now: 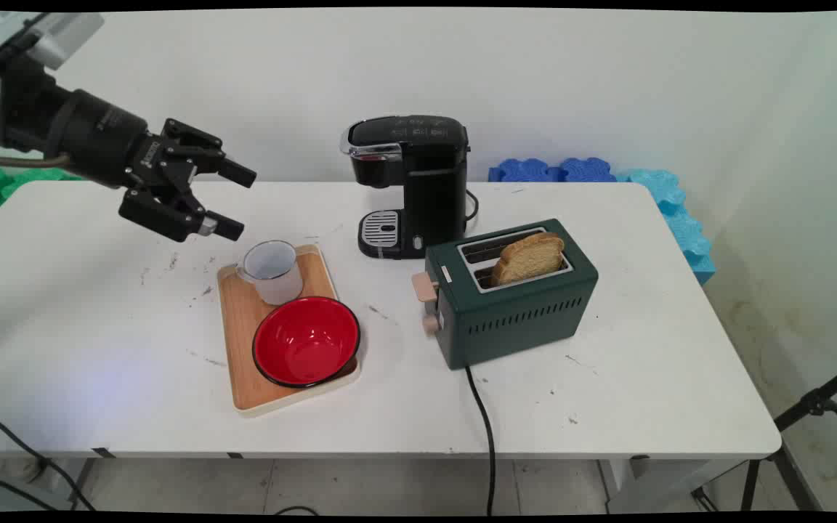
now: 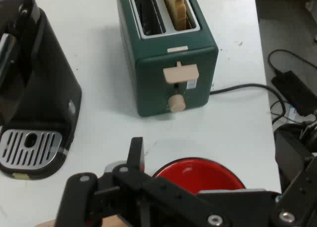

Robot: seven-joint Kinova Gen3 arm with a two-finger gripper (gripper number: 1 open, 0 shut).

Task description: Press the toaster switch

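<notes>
My gripper (image 1: 237, 202) hangs open above the table's left half, nothing between its fingers, pointing right and slightly down. Nearest to it is a white mug (image 1: 272, 270), just below and to the right, standing on the far end of a wooden tray (image 1: 238, 323). A red bowl (image 1: 306, 341) fills the tray's near end. In the hand view the open gripper (image 2: 213, 150) looks over the red bowl (image 2: 198, 175) toward a green toaster (image 2: 168, 64); the mug is hidden there.
A black coffee machine (image 1: 411, 185) stands at the back centre, also at the hand view's left (image 2: 34, 88). The green toaster (image 1: 513, 294) holds a slice of toast (image 1: 529, 257) in one slot; its black cord (image 1: 484, 428) runs off the near edge.
</notes>
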